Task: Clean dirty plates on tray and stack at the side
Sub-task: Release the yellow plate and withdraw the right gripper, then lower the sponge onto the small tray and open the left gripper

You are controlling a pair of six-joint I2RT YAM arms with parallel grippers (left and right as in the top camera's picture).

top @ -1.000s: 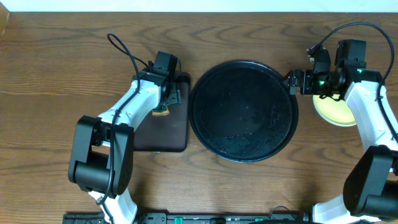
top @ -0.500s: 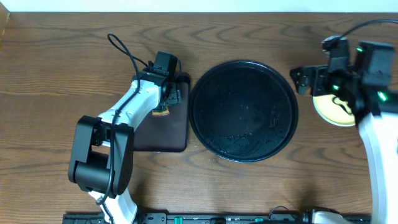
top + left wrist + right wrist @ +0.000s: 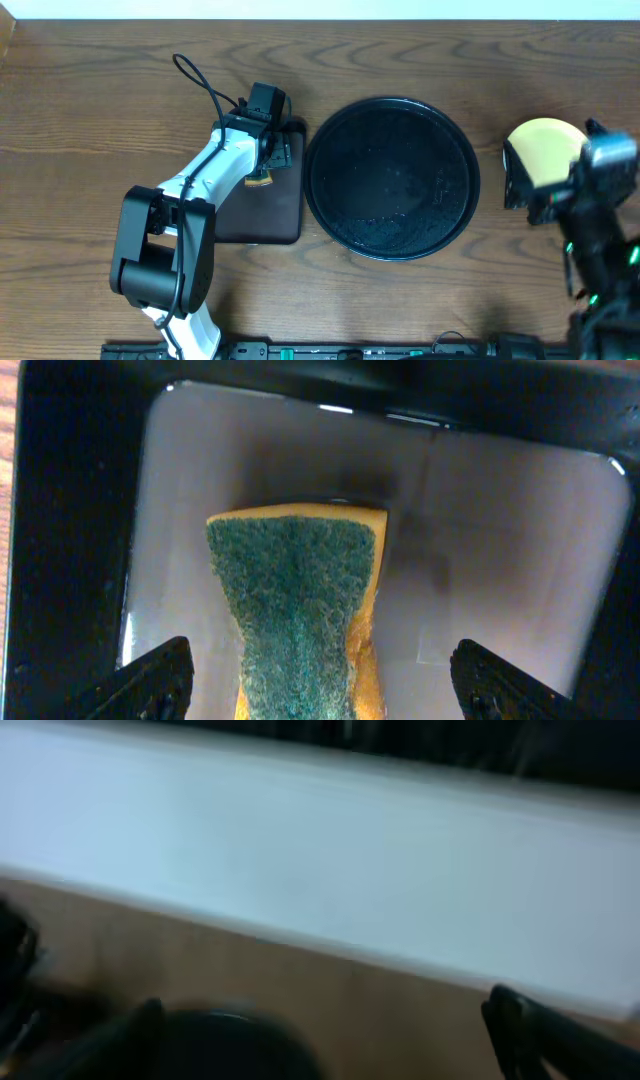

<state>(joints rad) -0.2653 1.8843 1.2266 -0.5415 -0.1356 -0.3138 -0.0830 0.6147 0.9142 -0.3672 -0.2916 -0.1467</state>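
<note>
Blur covers the right arm at the near right corner of the table. Its wrist view is smeared, yet the right gripper shows fingertips spread wide, with nothing between them. Further in, the round black tray sits at centre, its glossy floor speckled with droplets. Just right of it, clear of the rim, a pale-yellow plate rests on the wood; whether others lie beneath cannot be told. Left of the tray, the left gripper hangs with jaws wide apart over the brown rectangular tray. A green-topped yellow sponge lies between its fingers, touched by neither.
</note>
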